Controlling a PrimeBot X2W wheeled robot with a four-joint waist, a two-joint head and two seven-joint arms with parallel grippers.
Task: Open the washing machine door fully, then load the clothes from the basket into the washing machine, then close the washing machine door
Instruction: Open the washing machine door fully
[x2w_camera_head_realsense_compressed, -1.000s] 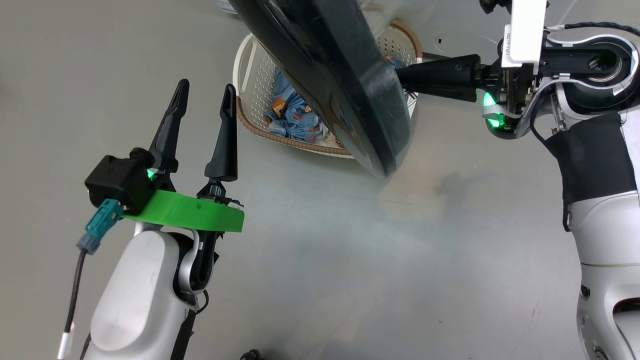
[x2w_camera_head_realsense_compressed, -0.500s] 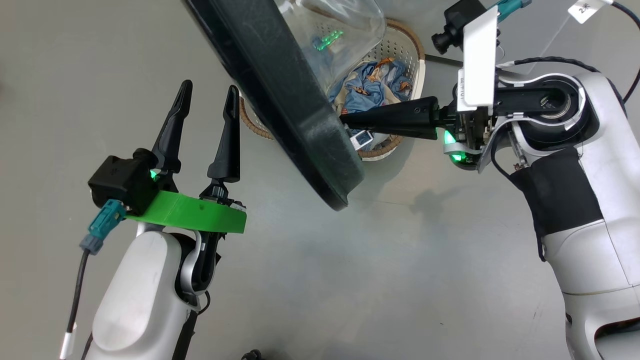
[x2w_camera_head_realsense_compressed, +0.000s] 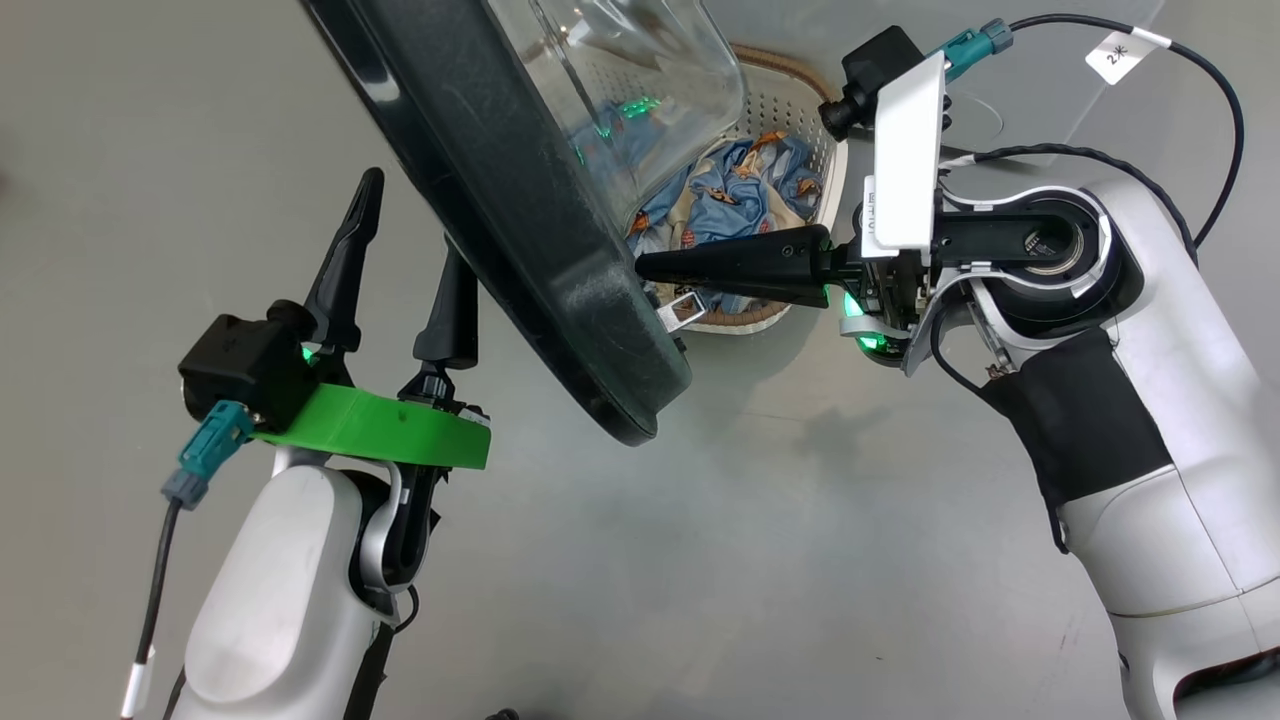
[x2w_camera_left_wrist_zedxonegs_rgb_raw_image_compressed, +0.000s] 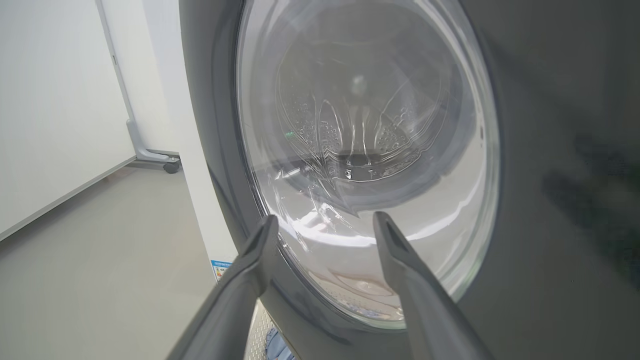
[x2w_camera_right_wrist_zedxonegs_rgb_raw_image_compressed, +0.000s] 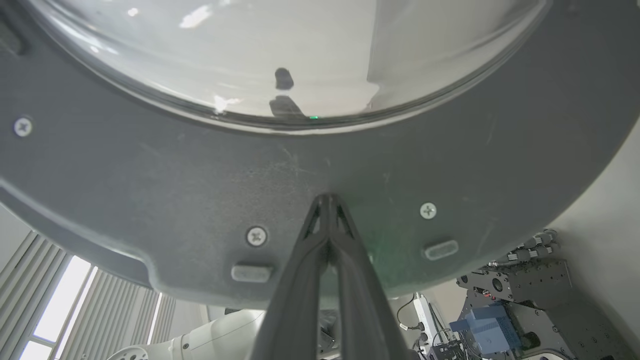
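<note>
The washing machine door (x2w_camera_head_realsense_compressed: 540, 250), part-way open, stands between the robot's two hands, with its clear glass bowl (x2w_camera_head_realsense_compressed: 620, 80) bulging toward the right-hand side. The right gripper (x2w_camera_head_realsense_compressed: 650, 268) has its two dark fingers pressed together on nothing, their joined tips set against the door's matte grey inner ring, just below the bowl and between two screws (x2w_camera_right_wrist_zedxonegs_rgb_raw_image_compressed: 256, 235). The left gripper (x2w_camera_head_realsense_compressed: 410, 215) hovers with fingers spread wide just beside the glossy outer face, one finger partly hidden behind the door's edge; through the glass ahead of it shows the steel drum (x2w_camera_left_wrist_zedxonegs_rgb_raw_image_compressed: 350, 130), and the white washing machine (x2w_camera_left_wrist_zedxonegs_rgb_raw_image_compressed: 200, 165) is off to its left. Beyond and beneath the right fingers sits the perforated basket (x2w_camera_head_realsense_compressed: 800, 100) on the grey floor (x2w_camera_head_realsense_compressed: 800, 550), with the blue printed clothes (x2w_camera_head_realsense_compressed: 740, 190) heaped inside.

The door looks rigid and fairly heavy, swinging on its hinge rather than lifting. The polished outer ring is likely slick, so a flat push on the rougher inner ring near the free edge, clear of the glass, seems the safer purchase. The clothes look light and limp, and are best pinched at a raised fold on top of the heap, since a loose edge may slip out or trail over the basket rim
</note>
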